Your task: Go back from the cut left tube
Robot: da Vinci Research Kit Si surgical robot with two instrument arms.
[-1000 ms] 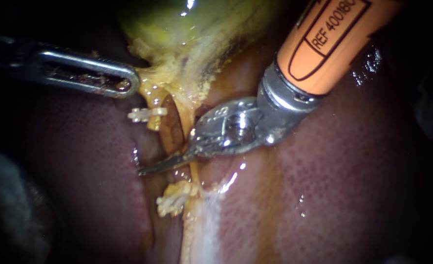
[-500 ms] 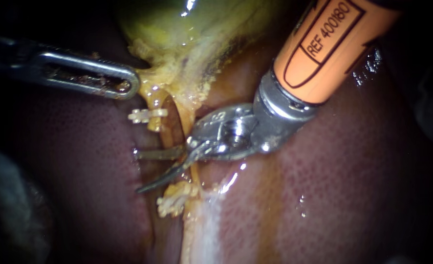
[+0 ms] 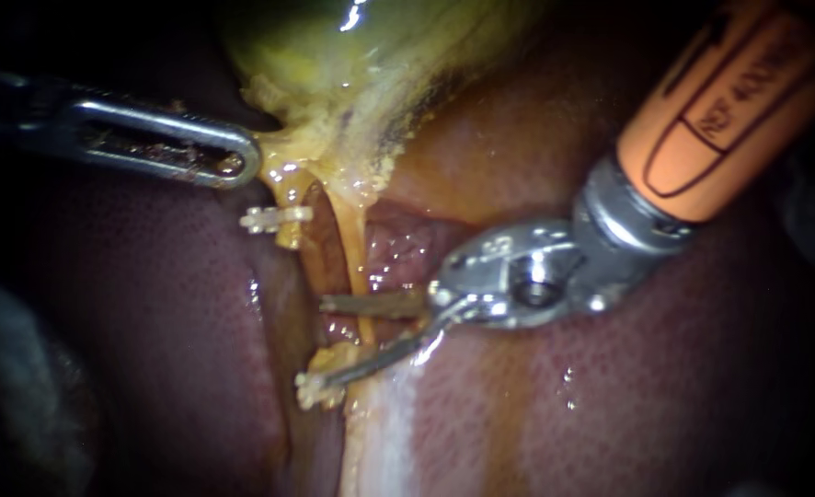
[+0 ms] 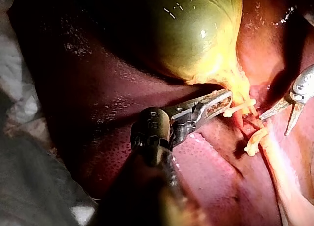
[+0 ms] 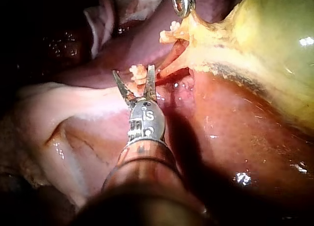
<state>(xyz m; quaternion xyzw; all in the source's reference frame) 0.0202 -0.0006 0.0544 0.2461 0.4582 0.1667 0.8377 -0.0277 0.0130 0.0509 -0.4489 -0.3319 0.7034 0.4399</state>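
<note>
Your right instrument (image 3: 323, 340), slender steel jaws gaping and empty, sits beside the cut yellow left tube (image 3: 288, 236); draw straight back along its shaft, clear of the white clips (image 3: 277, 216).

Centre lit, edges dark; glare spots on gallbladder (image 3: 334, 55) (wet sheen on liver (image 3: 628, 396)).

My right instrument (image 3: 323, 340) has grey metal blades (image 3: 380, 354) and a matt orange plastic-looking sleeve (image 3: 720, 110). The dark red liver (image 3: 150, 304) and yellow-green gallbladder (image 3: 334, 55) gleam wet; the small white clip (image 3: 277, 217) looks plastic.
</note>
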